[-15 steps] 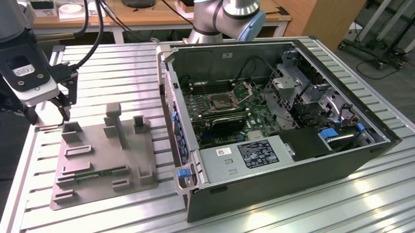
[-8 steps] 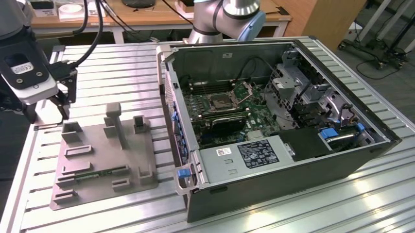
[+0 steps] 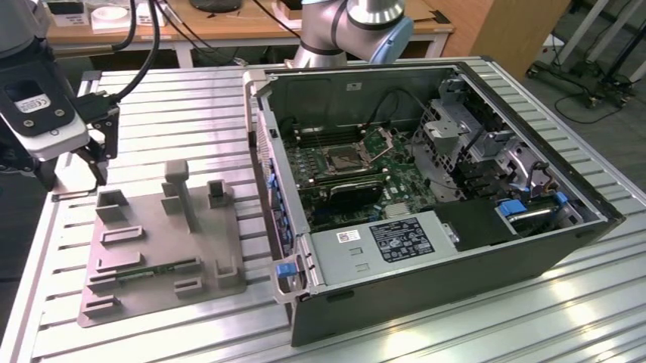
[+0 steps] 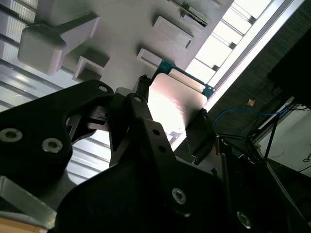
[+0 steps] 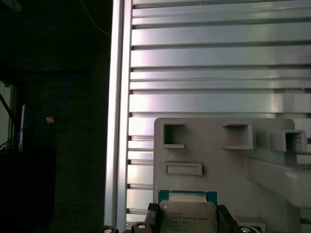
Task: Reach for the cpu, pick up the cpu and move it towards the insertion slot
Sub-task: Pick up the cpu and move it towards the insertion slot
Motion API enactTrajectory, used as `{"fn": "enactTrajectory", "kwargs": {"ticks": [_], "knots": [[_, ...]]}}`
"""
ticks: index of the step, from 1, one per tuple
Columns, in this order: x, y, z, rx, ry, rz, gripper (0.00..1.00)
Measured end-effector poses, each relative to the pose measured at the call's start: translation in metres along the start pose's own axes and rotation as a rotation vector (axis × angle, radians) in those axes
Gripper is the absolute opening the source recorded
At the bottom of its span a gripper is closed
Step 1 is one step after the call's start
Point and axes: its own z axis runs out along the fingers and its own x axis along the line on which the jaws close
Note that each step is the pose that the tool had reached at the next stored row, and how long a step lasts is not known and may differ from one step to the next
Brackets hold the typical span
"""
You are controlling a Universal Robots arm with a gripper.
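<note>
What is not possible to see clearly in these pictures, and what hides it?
- The cpu: one side is cut off by the frame edge in the first wrist view; the gripper covers part in the second wrist view.
- The underside of the cpu: it is turned away in both wrist views.
- The insertion slot: contacts too small in the exterior view.

A slatted aluminium table [image 3: 181, 98] carries two items. At the exterior view's left lies a grey fixture plate [image 3: 162, 249] with upright posts and rectangular recesses; a green memory stick [image 3: 151, 270] stands on its long edge in slots near its near edge. At the exterior view's right lies an open computer case [image 3: 434, 189], with a labelled power supply [image 3: 394, 238] at its near side and a metal drive cage [image 3: 464, 136] further right. A wooden desk [image 3: 253, 26] stands beyond the table. Both wrist views show the plate [image 5: 272, 184] [image 4: 126, 29] on the slats [image 5: 218, 73].
</note>
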Motion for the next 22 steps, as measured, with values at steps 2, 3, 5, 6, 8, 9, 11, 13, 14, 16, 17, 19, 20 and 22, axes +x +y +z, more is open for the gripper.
{"fn": "enactTrajectory", "kwargs": {"ticks": [2, 3, 5, 6, 8, 9, 11, 13, 14, 16, 17, 19, 20, 22], "knots": [[0.0, 0.0, -0.0005, 0.0, 0.0002, 0.0, 0.54], [0.0001, 0.0, -0.0008, -0.0001, 0.0002, 0.0, 0.54], [0.0, 0.0001, -0.0011, -0.0002, 0.0, 0.0, 0.54], [0.0, 0.0001, -0.0014, -0.0002, 0.0001, 0.0, 0.54], [0.0, 0.0001, -0.0015, -0.0002, 0.0001, 0.0, 0.54], [0.0, 0.0001, -0.0016, -0.0002, 0.0001, 0.0, 0.54], [0.0001, 0.0001, -0.002, 0.0, 0.0003, 0.0, 0.54], [0.0001, 0.0001, -0.0028, 0.0, 0.0003, 0.0, 0.54], [0.0001, 0.0002, -0.0034, -0.0001, 0.0002, 0.0, 0.54], [0.0001, 0.0003, -0.005, -0.0001, 0.0002, 0.0, 0.54], [0.0001, 0.0003, -0.0058, -0.0001, 0.0001, 0.0, 0.54], [0.0001, 0.0004, -0.008, -0.0001, 0.0001, 0.0, 0.54], [0.0001, 0.0005, -0.009, -0.0002, 0.0, 0.0, 0.54], [0.0002, 0.0006, -0.0114, -0.0002, -0.0001, 0.0, 0.54]]}}
